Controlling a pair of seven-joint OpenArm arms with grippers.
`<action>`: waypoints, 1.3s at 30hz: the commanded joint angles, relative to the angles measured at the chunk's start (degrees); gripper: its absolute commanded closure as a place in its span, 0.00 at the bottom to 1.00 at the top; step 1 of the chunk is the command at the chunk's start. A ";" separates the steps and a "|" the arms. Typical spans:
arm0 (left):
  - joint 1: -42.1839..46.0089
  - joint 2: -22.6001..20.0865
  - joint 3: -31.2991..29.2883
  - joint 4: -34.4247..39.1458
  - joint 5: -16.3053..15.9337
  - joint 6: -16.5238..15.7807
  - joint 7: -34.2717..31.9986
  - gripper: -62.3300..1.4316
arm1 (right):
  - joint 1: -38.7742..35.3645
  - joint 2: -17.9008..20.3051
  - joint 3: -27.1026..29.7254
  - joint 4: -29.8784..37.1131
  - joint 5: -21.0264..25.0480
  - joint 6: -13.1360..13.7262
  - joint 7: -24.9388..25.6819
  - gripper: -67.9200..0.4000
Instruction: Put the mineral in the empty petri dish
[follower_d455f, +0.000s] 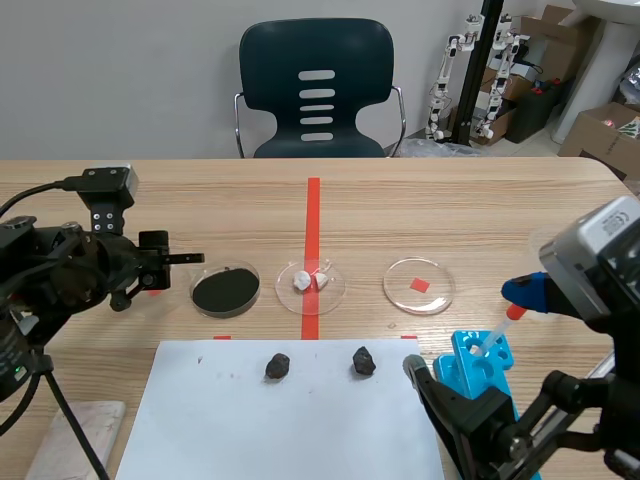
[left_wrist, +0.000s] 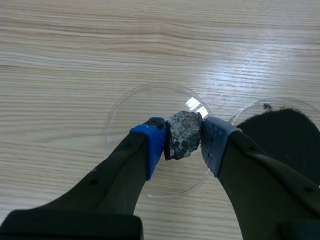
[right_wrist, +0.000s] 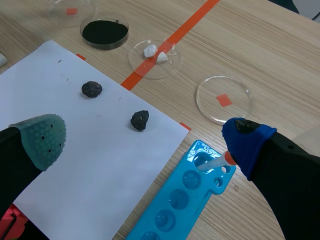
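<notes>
Your left gripper (left_wrist: 183, 144) is clamped on the grey mineral (left_wrist: 184, 131), pinched between its two blue pads. It hangs over an empty petri dish (left_wrist: 131, 114) toward the tabletop's (follower_d455f: 500, 200) left edge. You cannot tell whether the stone touches the dish.

You have four dishes in a row across the tabletop's middle. Just beside the empty one is the black-powder dish (follower_d455f: 225, 288). Then comes the white-pieces dish (follower_d455f: 311, 283), which holds two white lumps and sits on the red tape line. Last is a second empty dish (follower_d455f: 419, 285), with only a tape square under it.

Two dark stones (follower_d455f: 278, 366) (follower_d455f: 364, 361) lie apart on the white paper (follower_d455f: 250, 430) at the near edge.

Your right gripper (right_wrist: 145, 142) is spread wide with nothing in it, above the paper's right edge. Beside it, a blue well tray (right_wrist: 175, 202) carries one small red-tipped dropper (right_wrist: 219, 161).
</notes>
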 joint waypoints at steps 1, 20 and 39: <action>-1.66 0.07 -0.07 0.13 0.33 0.50 -0.09 0.73 | 0.52 0.26 0.70 1.40 0.66 -0.02 0.81 0.00; -8.52 0.76 -0.07 -10.45 3.56 0.70 3.26 0.73 | 0.52 0.26 0.70 1.40 0.66 -0.02 0.83 0.00; -8.98 1.36 -0.07 -12.72 4.66 0.92 2.84 0.73 | 0.52 0.26 0.70 1.40 0.66 -0.02 0.83 0.00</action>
